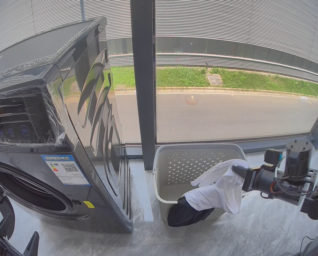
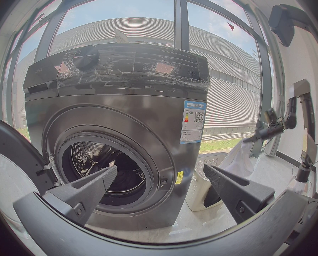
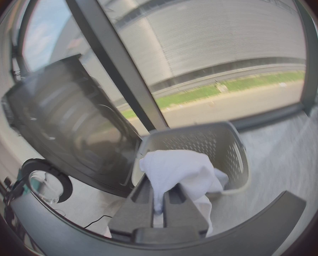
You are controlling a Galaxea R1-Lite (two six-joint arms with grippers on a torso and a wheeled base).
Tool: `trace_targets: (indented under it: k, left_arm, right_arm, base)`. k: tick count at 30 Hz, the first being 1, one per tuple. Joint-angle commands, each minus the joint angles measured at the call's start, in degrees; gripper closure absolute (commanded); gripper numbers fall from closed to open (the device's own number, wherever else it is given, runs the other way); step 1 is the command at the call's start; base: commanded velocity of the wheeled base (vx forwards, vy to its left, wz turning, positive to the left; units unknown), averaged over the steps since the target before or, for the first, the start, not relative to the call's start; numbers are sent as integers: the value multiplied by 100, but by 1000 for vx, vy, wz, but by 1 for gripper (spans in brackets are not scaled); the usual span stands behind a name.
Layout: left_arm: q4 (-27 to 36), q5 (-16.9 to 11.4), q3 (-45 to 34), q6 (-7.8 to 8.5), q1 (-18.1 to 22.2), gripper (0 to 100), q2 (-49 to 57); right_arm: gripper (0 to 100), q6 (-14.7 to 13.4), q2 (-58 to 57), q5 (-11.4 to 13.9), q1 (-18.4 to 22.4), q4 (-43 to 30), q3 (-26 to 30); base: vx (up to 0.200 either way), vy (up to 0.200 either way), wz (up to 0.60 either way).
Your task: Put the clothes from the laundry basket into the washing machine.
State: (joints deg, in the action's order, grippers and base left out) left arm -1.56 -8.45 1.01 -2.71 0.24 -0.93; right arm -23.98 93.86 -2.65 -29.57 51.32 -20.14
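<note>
Head view, lower right: right hand [image 1: 237, 170] pinching white garment [image 1: 215, 192] over laundry basket [image 1: 159, 168]; dark garment [image 1: 183, 214] waiting, neither in washing machine [image 1: 77, 125] yet.

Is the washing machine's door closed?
No, the door stands wide open at the side, and you can see right inside the washing machine.

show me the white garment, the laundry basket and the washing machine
white garment [image 1: 209, 196], head view, middle of the cloth
laundry basket [image 1: 187, 166], head view, back wall
washing machine [image 2: 130, 114], left wrist view, front panel
</note>
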Motion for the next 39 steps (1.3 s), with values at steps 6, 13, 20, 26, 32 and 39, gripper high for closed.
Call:
trace_targets:
  k: [6, 13, 20, 26, 32, 39]
  left_arm:
    - [-2, -34, -13, -11, 2, 0, 93]
    - [15, -78, -5, 7, 2, 0, 93]
    - [7, -87, -5, 7, 2, 0, 93]
    - [7, -87, -13, 7, 2, 0, 93]
    - [7, -87, -13, 7, 2, 0, 93]
    - [7, -87, -5, 7, 2, 0, 93]
  right_arm:
    - [100, 2626, -3453, 1020, -198, -26, 291]
    - [100, 2609, -3532, 1504, -198, -61, 282]
    - [100, 2600, -3514, 1794, -251, -52, 124]
    - [100, 2600, -3506, 1820, -268, -61, 107]
    - [100, 2653, -3497, 1952, -330, -52, -236]
    - [100, 2732, -3523, 1996, -338, -52, -843]
  base:
    - [0, 0, 0]
    - [-29, 0, 0]
    - [-200, 0, 0]
    - [-200, 0, 0]
    - [-200, 0, 0]
    - [-200, 0, 0]
